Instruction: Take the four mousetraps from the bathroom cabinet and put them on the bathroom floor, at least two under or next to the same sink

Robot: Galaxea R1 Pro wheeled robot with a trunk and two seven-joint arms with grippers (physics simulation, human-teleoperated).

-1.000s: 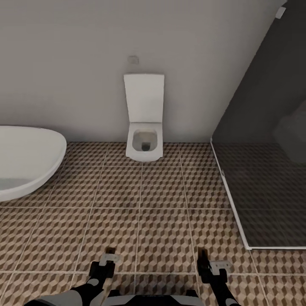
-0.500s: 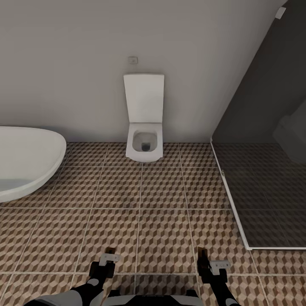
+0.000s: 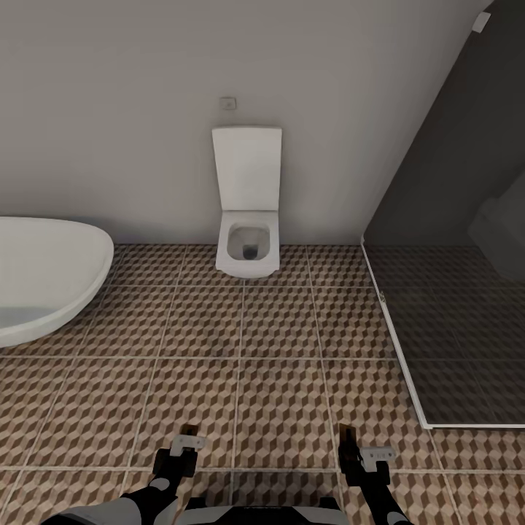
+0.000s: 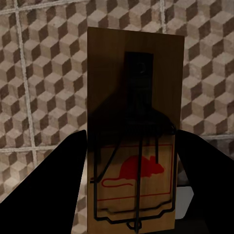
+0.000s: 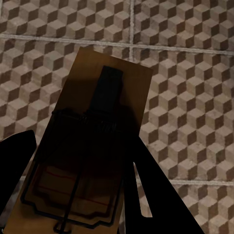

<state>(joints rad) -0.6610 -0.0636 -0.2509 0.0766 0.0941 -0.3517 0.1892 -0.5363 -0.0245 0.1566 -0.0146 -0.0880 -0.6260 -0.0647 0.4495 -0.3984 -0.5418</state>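
While both arms ride low at the front of the robot, the carrying step looks to be in hand: each claw has a trap, and the robot faces the far bathroom wall with no sink ahead of it.

At the far left of the head view lies the white oval bathtub [image 3: 44, 273], resting on the bathroom floor [image 3: 240, 379]. Just right of the tub's line, low in that view, the left claw [image 3: 188, 437] points forward over the tiles. In the left wrist view it is clenched on the left mousetrap [image 4: 132, 131], the dark fingers [image 4: 53, 185] flanking the wooden plate on both sides, the red mouse print and wire bar plain to see, the patterned tiles well beneath.

Further right, against the wall, stands the white toilet [image 3: 248, 240] with its lid raised and a small wall plate [image 3: 229, 103] above it. Next comes the right claw [image 3: 355, 446], likewise grasping: the right wrist view shows the right mousetrap [image 5: 95, 156] tilted between its fingers, above the floor and not touching it. At the far right a dark glass shower screen [image 3: 452, 292] closes off the corner.

Judging by this, the next move calls for turning the base until the sink comes into sight, then lowering each trap flat onto the tiles beside or beneath it before letting go.
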